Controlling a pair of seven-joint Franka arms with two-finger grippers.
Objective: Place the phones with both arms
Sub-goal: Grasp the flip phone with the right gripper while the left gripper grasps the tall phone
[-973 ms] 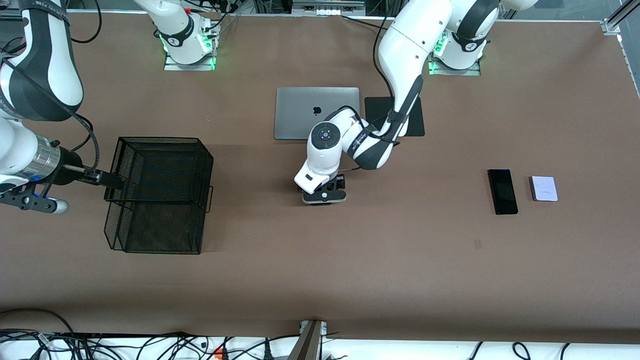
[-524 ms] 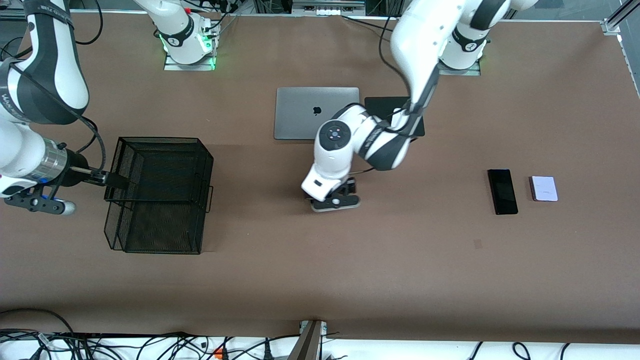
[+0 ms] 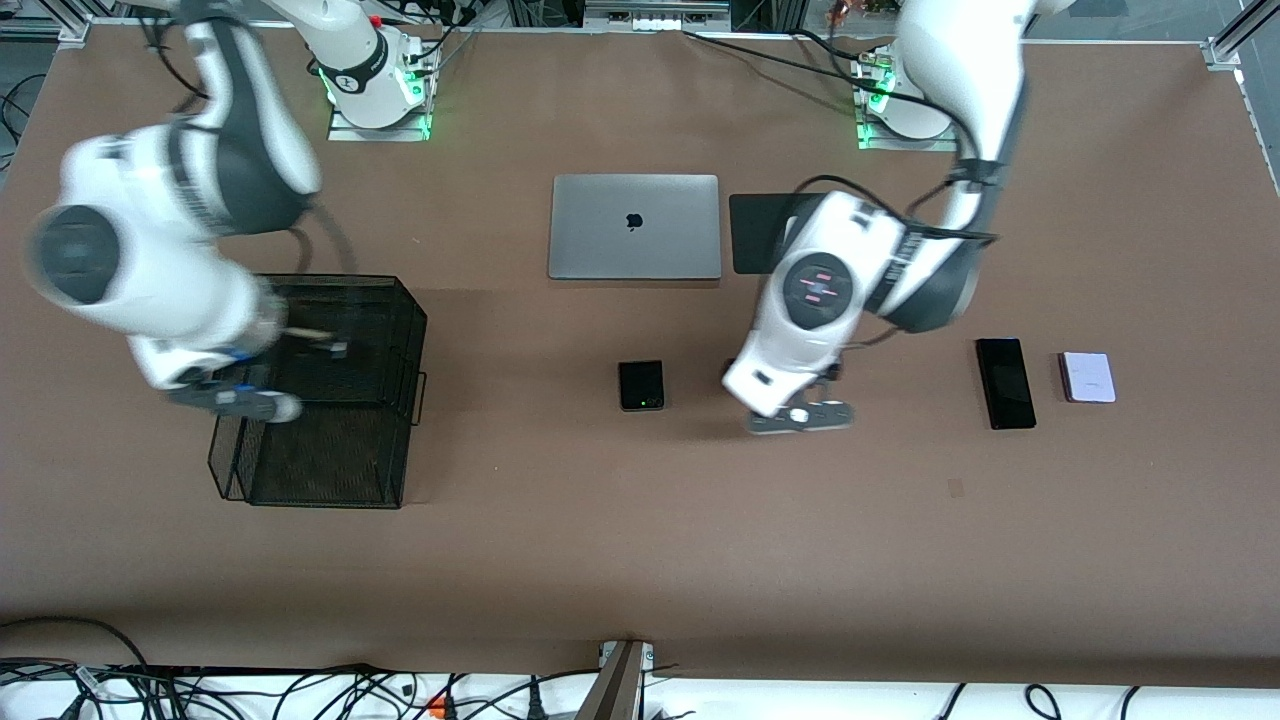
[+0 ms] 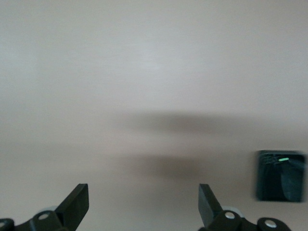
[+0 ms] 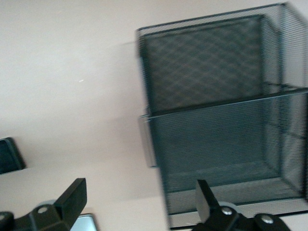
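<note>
Where the phones lie: the small black phone point(image 3: 640, 385) is at the centre of the frame. The long black phone point(image 3: 1005, 383) and the lilac-white phone point(image 3: 1088, 377) lie side by side toward the left arm's end of the bench point(image 3: 640, 560). All three are flat on the bench, and none is in the wire basket point(image 3: 320, 281).
Left hand: the left hand point(image 3: 800, 417) hangs over bare bench between the small black phone and the long black one. Its fingers are spread wide and it holds nothing.
Right hand: the right hand point(image 3: 235, 398) is over the wire basket in the middle height of the frame, toward the right arm's end. Its fingers are also wide apart and it is empty.
Risk, grasp: the phones are thin slabs on a flat top. I think the fingertips may push a phone along, or close above it, if the hand comes down a little off its middle.
Risk, basket: the mesh walls are tall, so a low hand could catch the rim and move the basket.
Risk, drop: a phone released from high up may hit the wire hard.
Surface: brown, matte and even.
Room: a closed grey laptop point(image 3: 634, 226) and a black mat point(image 3: 760, 232) are in the upper middle of the frame. Loose cables run along the lower edge.
</note>
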